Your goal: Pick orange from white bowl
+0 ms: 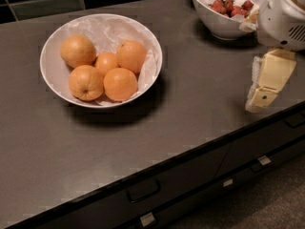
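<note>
The white bowl (56, 41), wide and lined with crinkled white paper, sits on the dark counter at the left. It holds several oranges. The orange (120, 84), smooth and deep orange, lies at the bowl's front right, with a similar one (131, 55) behind it. A small one (106, 62) is in the middle, a paler one (77, 50) at the back left, and a dimpled one (86, 82) at the front left. My gripper (261, 97), cream-coloured, hangs below the white arm (283, 15) at the right edge. It is above the counter's right end, far from the bowl.
A smaller, deeper white bowl (214, 25) with red berries stands at the back right, just left of the arm. The dark counter (190, 109) has drawers with handles (143, 191) below its front edge. Dark tiles (47, 4) line the back wall.
</note>
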Action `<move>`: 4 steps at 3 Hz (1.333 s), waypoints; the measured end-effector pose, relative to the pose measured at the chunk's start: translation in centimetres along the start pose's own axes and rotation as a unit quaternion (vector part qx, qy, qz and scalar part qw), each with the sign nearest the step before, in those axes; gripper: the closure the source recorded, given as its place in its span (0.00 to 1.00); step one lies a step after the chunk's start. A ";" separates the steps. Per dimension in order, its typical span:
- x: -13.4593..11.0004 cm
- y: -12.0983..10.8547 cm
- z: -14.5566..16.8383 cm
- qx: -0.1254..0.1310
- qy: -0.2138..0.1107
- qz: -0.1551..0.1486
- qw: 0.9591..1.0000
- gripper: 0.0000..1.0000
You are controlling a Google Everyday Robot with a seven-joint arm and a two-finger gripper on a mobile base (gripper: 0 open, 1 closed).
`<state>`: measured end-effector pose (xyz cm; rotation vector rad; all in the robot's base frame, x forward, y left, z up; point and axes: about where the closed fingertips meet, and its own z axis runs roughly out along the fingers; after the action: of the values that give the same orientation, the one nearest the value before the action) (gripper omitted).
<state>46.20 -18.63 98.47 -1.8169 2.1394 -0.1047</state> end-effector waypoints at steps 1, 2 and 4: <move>-3.9 -1.9 1.0 0.000 -0.023 -0.045 0.999 0.00; -3.9 -1.9 1.0 0.000 -0.024 -0.045 0.999 0.00; -7.7 -4.3 2.0 -0.004 -0.027 -0.101 0.995 0.00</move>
<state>51.86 -11.67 99.26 -2.0130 1.9186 -0.0925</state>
